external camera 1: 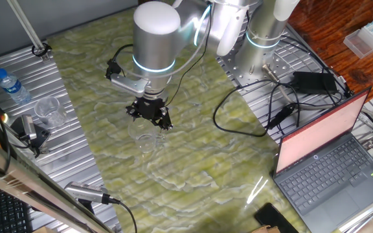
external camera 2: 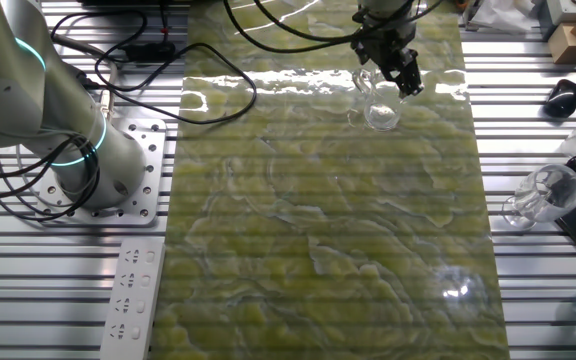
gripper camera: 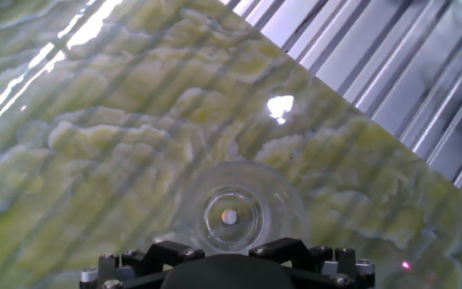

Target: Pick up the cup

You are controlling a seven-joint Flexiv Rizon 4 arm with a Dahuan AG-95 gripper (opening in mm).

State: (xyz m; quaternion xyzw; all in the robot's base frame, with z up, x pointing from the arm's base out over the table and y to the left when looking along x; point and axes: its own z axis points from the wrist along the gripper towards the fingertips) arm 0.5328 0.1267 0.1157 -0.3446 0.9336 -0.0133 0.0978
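The cup [external camera 1: 146, 140] is small, clear and upright on the green marbled mat [external camera 1: 193, 168]. My gripper [external camera 1: 153, 120] hangs just above it, with the jaws spread and nothing between them. In the other fixed view the gripper [external camera 2: 400, 80] is over the cup [external camera 2: 378, 108] near the mat's far edge. In the hand view I look straight down into the cup's round rim [gripper camera: 231, 213], which lies between my two black fingers [gripper camera: 171, 250] at the bottom edge. I can make out a handle on the cup's left in the other fixed view.
Another clear cup [external camera 1: 49, 110] and a blue-capped water bottle [external camera 1: 11, 86] stand on the ribbed metal table at the left. An open laptop [external camera 1: 329, 155], a power adapter [external camera 1: 313, 81] and cables lie at the right. The arm's base [external camera 2: 78, 150] and a power strip [external camera 2: 133, 290] are beside the mat.
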